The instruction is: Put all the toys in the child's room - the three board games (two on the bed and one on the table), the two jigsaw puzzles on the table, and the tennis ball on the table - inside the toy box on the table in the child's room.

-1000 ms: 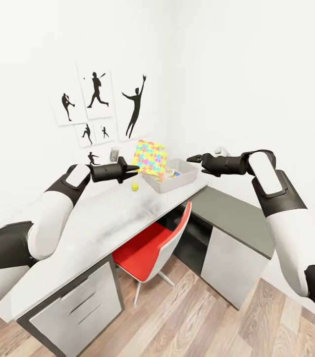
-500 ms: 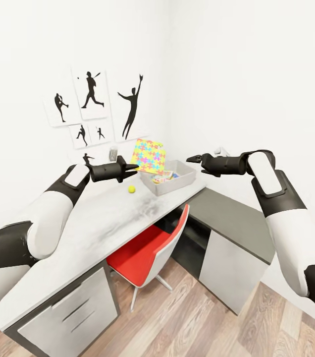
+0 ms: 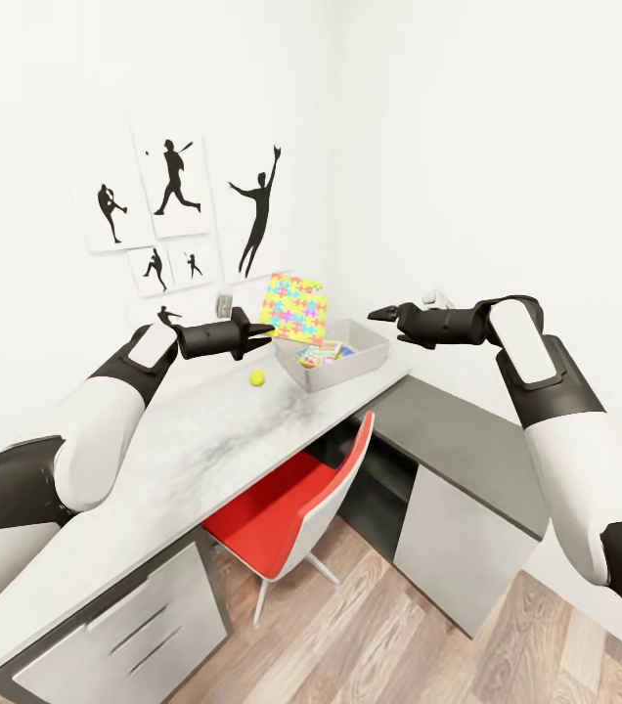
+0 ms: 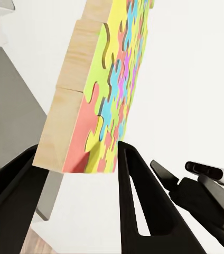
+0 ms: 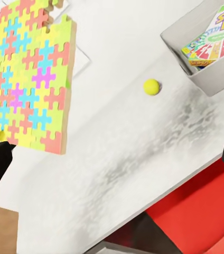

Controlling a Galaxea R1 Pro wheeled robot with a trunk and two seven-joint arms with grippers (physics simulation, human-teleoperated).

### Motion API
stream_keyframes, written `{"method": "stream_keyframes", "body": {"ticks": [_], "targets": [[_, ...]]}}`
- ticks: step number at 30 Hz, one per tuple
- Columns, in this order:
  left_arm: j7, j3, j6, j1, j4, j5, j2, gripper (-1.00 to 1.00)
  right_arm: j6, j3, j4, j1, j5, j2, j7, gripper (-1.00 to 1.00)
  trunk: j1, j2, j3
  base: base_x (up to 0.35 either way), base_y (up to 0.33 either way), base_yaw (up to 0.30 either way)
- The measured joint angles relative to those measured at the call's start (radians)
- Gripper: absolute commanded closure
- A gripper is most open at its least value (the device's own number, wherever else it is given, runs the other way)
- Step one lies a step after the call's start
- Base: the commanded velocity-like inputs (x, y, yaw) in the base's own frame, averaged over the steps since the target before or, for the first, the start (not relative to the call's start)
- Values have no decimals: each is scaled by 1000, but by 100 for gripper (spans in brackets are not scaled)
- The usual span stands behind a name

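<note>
Left tool [image 3: 257,335] clamped on the upright jigsaw puzzle [image 3: 293,309], held just beside the toy box [image 3: 362,360] rim; right tool [image 3: 381,314] hangs parted above the box

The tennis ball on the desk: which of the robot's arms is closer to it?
Left. The left gripper, holding the jigsaw puzzle, hangs just above the tennis ball; the right gripper is farther away, beyond the toy box.

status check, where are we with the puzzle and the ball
Left gripper shut on jigsaw puzzle, held upright above table beside toy box. Right gripper empty. Tennis ball on table. Path looks clear.
</note>
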Motion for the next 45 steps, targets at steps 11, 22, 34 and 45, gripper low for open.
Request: {"method": "stream_keyframes", "body": {"ticks": [11, 22, 34, 45], "targets": [[2, 1, -2, 1, 0, 0, 0, 100, 0, 3, -3, -1, 0, 0, 0, -100, 0, 0, 0, 118, -1, 0], [-4, 0, -1, 3, 0, -1, 0, 100, 0, 2, -3, 0, 0, 1, 0, -100, 0, 0, 0, 269, -150, 0], [-5, 0, -2, 3, 0, -2, 0, 100, -1, 2, -3, -1, 0, 2, 0, -100, 0, 0, 0, 270, -160, 0], [-6, 0, -2, 5, 0, -2, 0, 100, -1, 2, -3, 0, 0, 3, 0, -100, 0, 0, 0, 229, -106, 0]]}}
